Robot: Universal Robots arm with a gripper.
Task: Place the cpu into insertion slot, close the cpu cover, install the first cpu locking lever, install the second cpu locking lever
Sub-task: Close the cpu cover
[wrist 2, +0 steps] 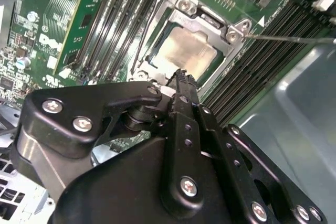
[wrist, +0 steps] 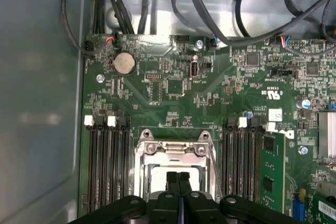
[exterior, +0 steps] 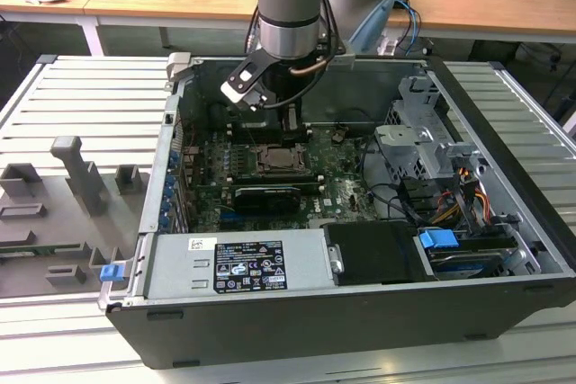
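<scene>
The cpu (wrist 2: 184, 51) lies flat in its socket on the green motherboard, its silvery top showing through the cut-out of the cpu cover (wrist 2: 202, 22). The cover lies down over the chip. My gripper (wrist 2: 181, 75) hangs just above the socket's edge with its black fingers pressed together and nothing between them. In the first wrist view the fingertips (wrist: 173, 178) overlap the cpu (wrist: 157, 177) inside the cover (wrist: 176, 152). A thin wire lever (wrist 2: 289, 39) sticks out sideways over the memory slots; another wire (wrist 2: 140, 45) runs along the socket's other side. In the exterior view the gripper (exterior: 290, 135) is above the socket (exterior: 281, 159).
The open case holds a long black expansion card (exterior: 265, 195), a power supply (exterior: 238, 263) at the front, and a drive cage (exterior: 423, 141) with cables on the exterior view's right. Memory slots (wrist: 107, 156) flank the socket. Grey fixtures (exterior: 76, 173) stand on the table outside.
</scene>
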